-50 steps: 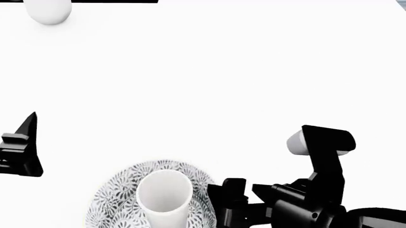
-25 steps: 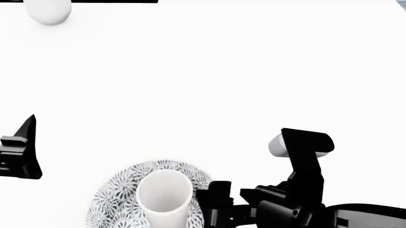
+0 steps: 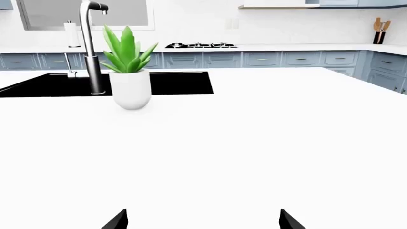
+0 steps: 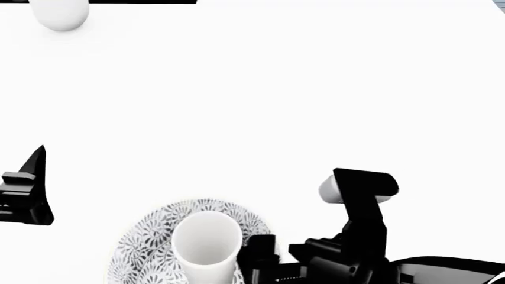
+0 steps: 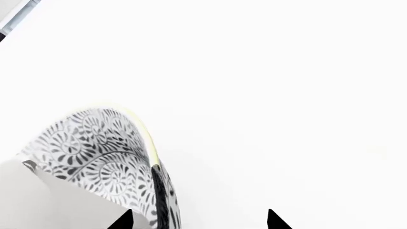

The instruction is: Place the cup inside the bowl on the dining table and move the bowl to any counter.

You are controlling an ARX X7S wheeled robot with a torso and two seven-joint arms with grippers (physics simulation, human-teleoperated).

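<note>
The black-and-white floral bowl (image 4: 146, 245) sits at the near edge of the white dining table (image 4: 316, 89). The white cup (image 4: 207, 244) stands upright inside it. My right gripper (image 4: 272, 255) is at the bowl's right rim and is open. In the right wrist view the bowl's pale-rimmed wall (image 5: 108, 152) runs between the fingertips of my right gripper (image 5: 198, 220), close to one tip. My left gripper (image 4: 32, 177) hovers at the table's left, apart from the bowl. Seen from the left wrist, that gripper (image 3: 201, 220) is open over bare table.
A white pot (image 3: 131, 88) with a green plant stands at the table's far side; it appears as a white rounded shape (image 4: 59, 13) in the head view. Behind it are a black sink (image 3: 171, 82) and faucet (image 3: 94, 47). Grey-blue cabinets under a white counter (image 3: 286, 48) line the back wall.
My right arm has slid left toward the bowl, bringing its gripper up to the bowl's right rim. The left gripper has barely moved. Bowl and cup stay put.
</note>
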